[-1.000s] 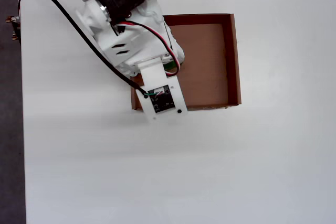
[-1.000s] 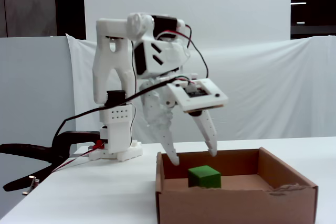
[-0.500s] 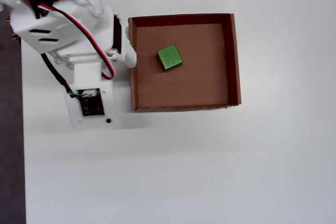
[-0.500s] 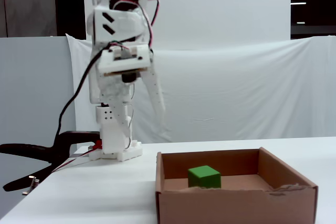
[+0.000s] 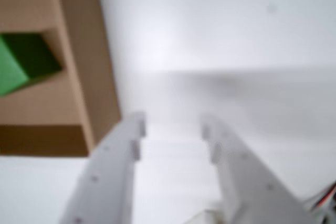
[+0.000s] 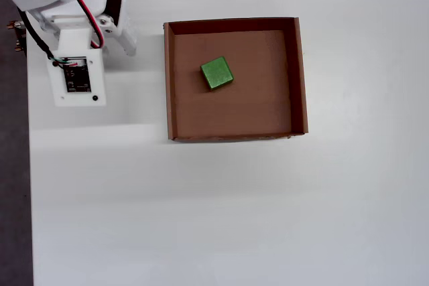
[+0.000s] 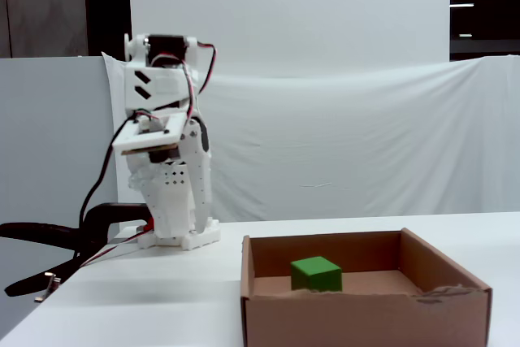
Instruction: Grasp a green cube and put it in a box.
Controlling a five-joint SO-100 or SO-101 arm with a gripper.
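Observation:
The green cube point(image 6: 217, 73) lies inside the brown cardboard box point(image 6: 301, 78), a little left of its middle in the overhead view. It also shows in the fixed view point(image 7: 316, 273) and at the left edge of the wrist view point(image 5: 21, 64). The box's wall point(image 5: 86, 51) stands left of my gripper point(image 5: 173, 123), which is open and empty over bare white table. In the overhead view the gripper point(image 6: 127, 48) hangs folded by the arm's base, left of the box. In the fixed view it point(image 7: 188, 221) points down, behind and left of the box point(image 7: 366, 318).
The arm with its camera board point(image 6: 77, 78) stands at the table's top left in the overhead view. A black clamp point(image 7: 49, 237) grips the table's left edge. A white cloth backdrop point(image 7: 341, 136) hangs behind the table. The dark strip point(image 6: 13, 165) marks the table's left edge.

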